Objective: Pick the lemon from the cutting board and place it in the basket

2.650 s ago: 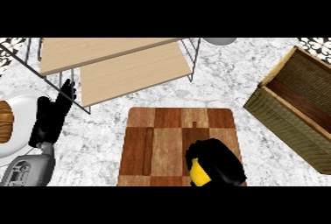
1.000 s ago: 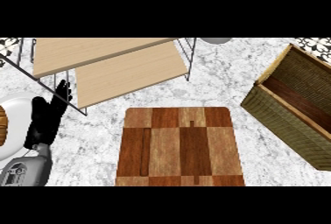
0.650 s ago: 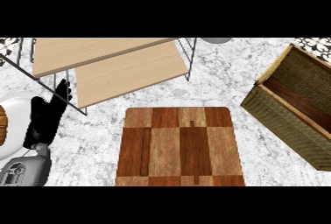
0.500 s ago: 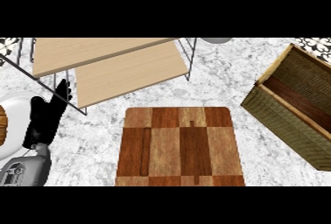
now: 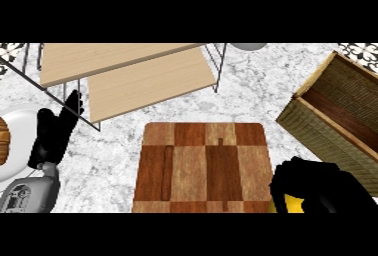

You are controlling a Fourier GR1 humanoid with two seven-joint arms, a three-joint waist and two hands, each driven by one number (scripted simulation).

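My left hand rests open at the left edge, fingers straight up, beside a white plate. Right of the cutting board, my right hand curls round the lemon: the carry. Next, I judge, comes a lift over the basket, whose near wall stands in the way.

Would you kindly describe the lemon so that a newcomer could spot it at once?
Start at the wooden cutting board in the middle of the marble counter and go just past its lower right corner, below the wicker basket. There the black right hand curls round the lemon, of which only a small patch shows. It is the only bright yellow thing in view.
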